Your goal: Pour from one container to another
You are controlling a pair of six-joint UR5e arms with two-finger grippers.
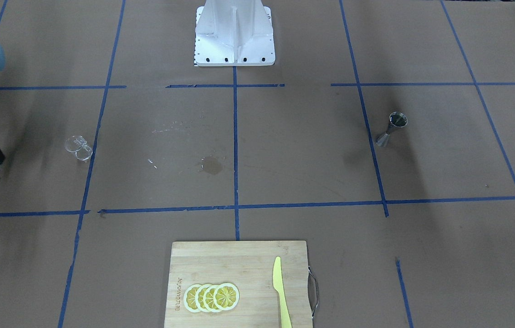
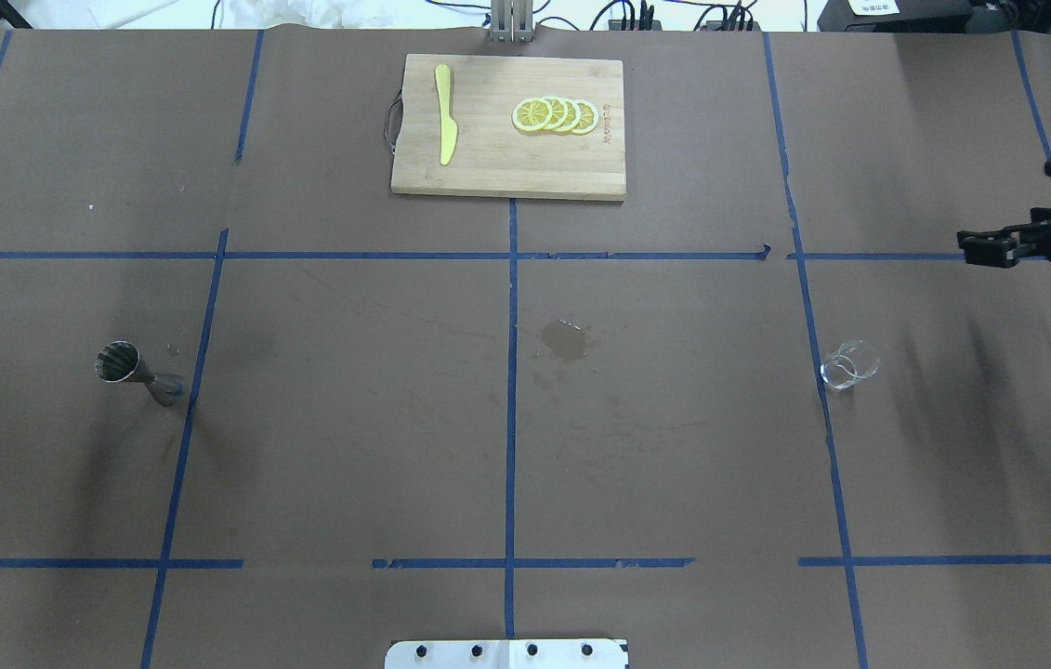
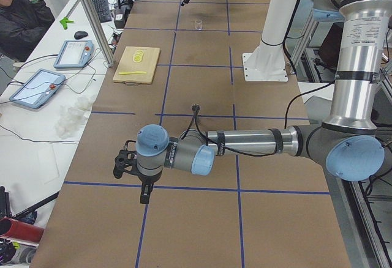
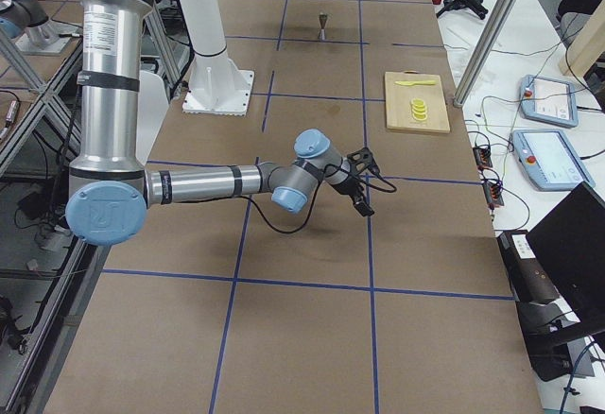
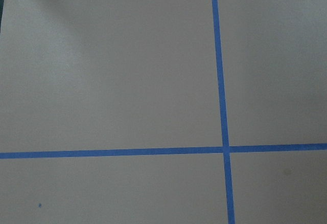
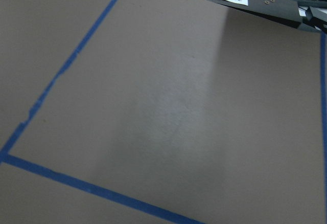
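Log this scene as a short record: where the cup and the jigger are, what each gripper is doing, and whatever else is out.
glass cup: upright, robot's right side, not held
jigger: upright, robot's left side, far from the cup
right gripper: open, empty, outboard of the cup, apart from it
left gripper: away from the jigger, open or shut unclear
cutting board: far edge, carrying lemon slices and a yellow knife
stain: dark patch, centre

Your left wrist camera looks down on plain brown paper [image 5: 112, 81]. You've got one blue tape line [image 5: 218, 55] running top to bottom at the right and a second line [image 5: 102, 153] crossing it low down. There's a tiny blue speck [image 5: 39, 204] at bottom left.
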